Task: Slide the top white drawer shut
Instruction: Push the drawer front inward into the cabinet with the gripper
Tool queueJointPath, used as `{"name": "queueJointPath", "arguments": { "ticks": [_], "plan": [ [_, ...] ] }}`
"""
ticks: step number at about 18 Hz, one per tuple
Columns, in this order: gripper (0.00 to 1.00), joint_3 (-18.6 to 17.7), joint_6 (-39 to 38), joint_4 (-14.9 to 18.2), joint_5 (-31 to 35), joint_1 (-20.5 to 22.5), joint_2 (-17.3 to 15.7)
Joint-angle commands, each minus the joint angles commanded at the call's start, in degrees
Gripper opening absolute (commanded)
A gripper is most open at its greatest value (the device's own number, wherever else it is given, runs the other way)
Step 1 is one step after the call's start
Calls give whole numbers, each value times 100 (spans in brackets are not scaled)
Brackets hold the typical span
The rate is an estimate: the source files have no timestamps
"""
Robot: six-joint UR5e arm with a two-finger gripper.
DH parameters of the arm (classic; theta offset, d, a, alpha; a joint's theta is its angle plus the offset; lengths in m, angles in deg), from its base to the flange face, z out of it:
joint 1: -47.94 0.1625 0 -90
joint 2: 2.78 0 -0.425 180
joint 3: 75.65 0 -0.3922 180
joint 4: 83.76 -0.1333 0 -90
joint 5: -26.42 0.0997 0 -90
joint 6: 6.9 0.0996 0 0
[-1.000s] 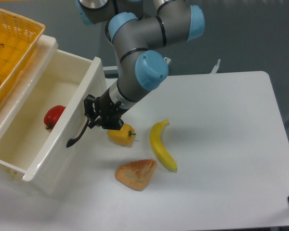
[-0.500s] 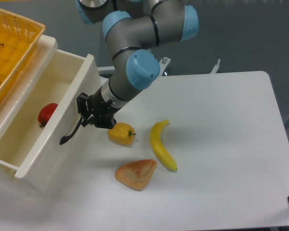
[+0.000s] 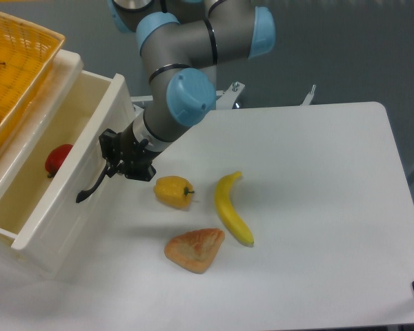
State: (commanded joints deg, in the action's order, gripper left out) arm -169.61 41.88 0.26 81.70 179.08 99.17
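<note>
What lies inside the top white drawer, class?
Inside the top white drawer, one red fruit-like object rests against the front wall. The drawer front and basket hide some floor, so other contents cannot be ruled out.

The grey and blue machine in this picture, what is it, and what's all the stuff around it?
It is a robot arm, filmed by one fixed camera looking down at a white table. Its black claw presses against the front of the top white drawer, by the black handle; whether it grips the handle, I cannot tell. The drawer stands open with a red fruit inside. On the table lie a yellow pepper, a banana and a piece of bread. A yellow wicker basket sits above.
</note>
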Motion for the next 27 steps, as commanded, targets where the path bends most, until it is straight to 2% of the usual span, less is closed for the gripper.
{"name": "queueJointPath", "arguments": {
  "ticks": [27],
  "plan": [
    [13,-18,-211,-26,0,-580,-70]
  ]
}}
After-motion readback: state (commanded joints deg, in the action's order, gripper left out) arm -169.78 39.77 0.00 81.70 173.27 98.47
